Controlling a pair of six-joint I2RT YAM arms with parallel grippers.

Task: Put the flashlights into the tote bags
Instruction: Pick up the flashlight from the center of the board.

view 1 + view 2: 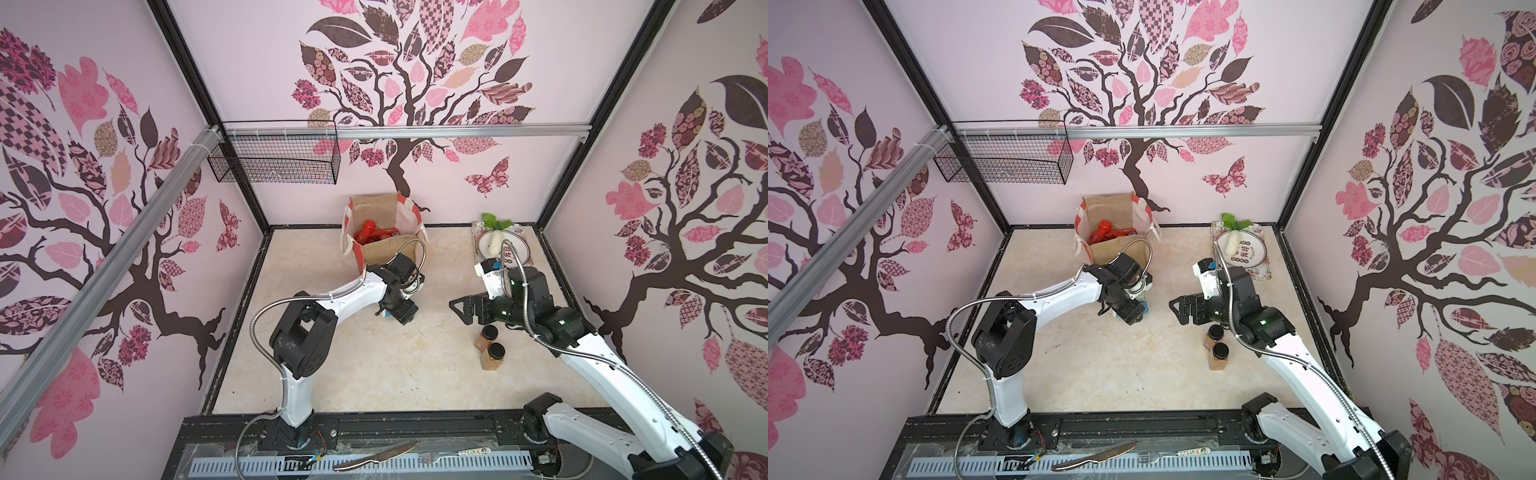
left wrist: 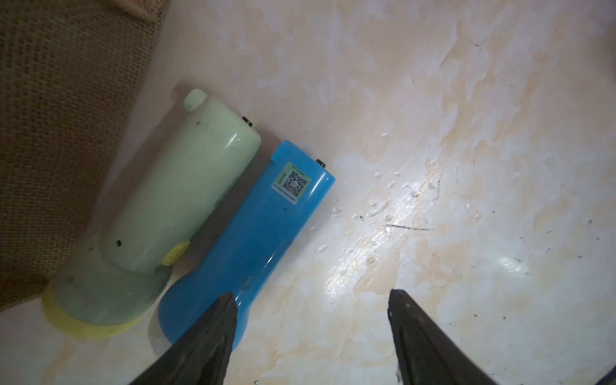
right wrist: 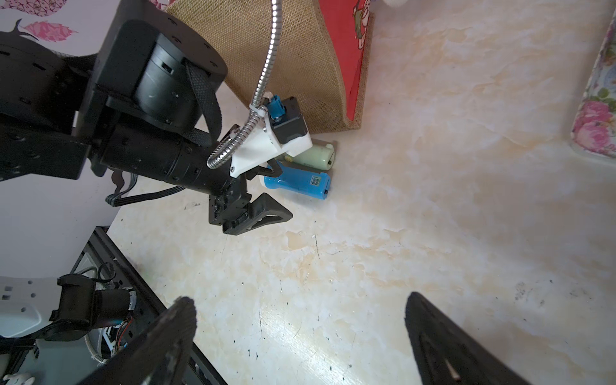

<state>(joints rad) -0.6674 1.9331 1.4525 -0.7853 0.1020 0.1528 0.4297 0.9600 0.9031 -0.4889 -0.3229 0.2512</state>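
Note:
Two flashlights lie side by side on the table against the tote bag's (image 2: 50,133) burlap wall: a pale green one (image 2: 173,200) with a yellow head ring and a blue one (image 2: 263,226). My left gripper (image 2: 311,300) hangs open just over them. One of its fingers (image 2: 216,326) overlaps the blue head, and only bare table lies between the jaws. In both top views the tote bag (image 1: 380,212) (image 1: 1113,208) stands at the back with red flashlights (image 1: 370,235) (image 1: 1106,235) inside. My right gripper (image 1: 459,309) (image 3: 301,300) stays open and empty to the right, pointing at the left arm.
Two amber jars with black lids (image 1: 489,334) (image 1: 494,353) stand below the right gripper. A plate with a white radish (image 1: 496,243) sits on a floral tray at the back right. A wire basket (image 1: 274,158) hangs on the back rail. A knife (image 1: 374,455) lies on the front rail.

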